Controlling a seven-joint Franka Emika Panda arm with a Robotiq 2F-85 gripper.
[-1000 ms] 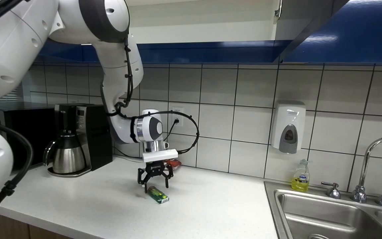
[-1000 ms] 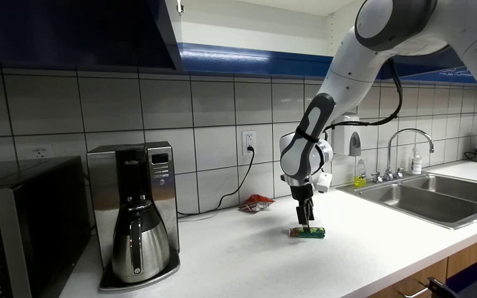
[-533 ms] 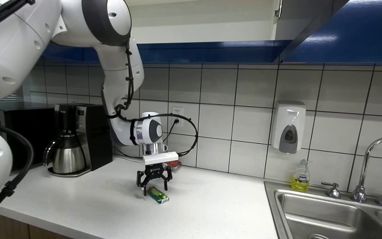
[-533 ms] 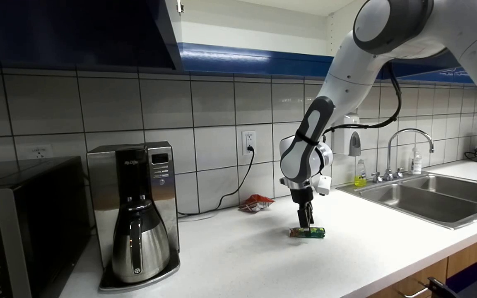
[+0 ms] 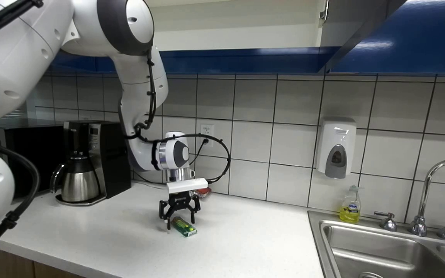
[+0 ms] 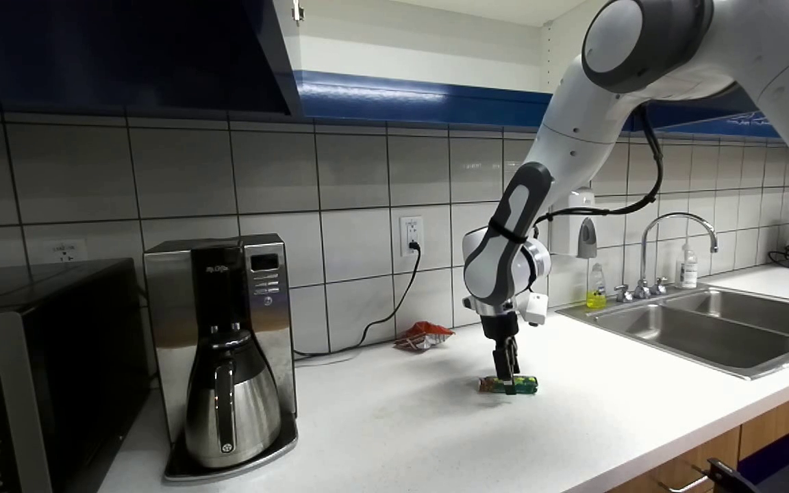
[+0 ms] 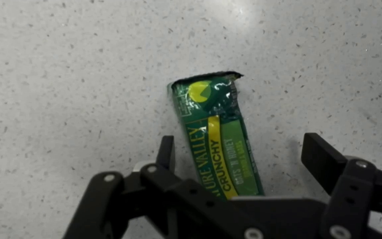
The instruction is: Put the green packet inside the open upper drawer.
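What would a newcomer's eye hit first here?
Probably the big white arm, arched over the counter in both exterior views. Next, the green packet lying between the open jaws of the gripper in the wrist view. Overhead, the blue-edged cabinet stands open, white inside.

Cannot see the lower end of the flat green rectangular packet (image 7: pixel 216 138) behind the black jointed gripper (image 7: pixel 238 142) in the wrist view, nor anywhere the floor of the blue-edged white overhead compartment (image 5: pixel 242 36).
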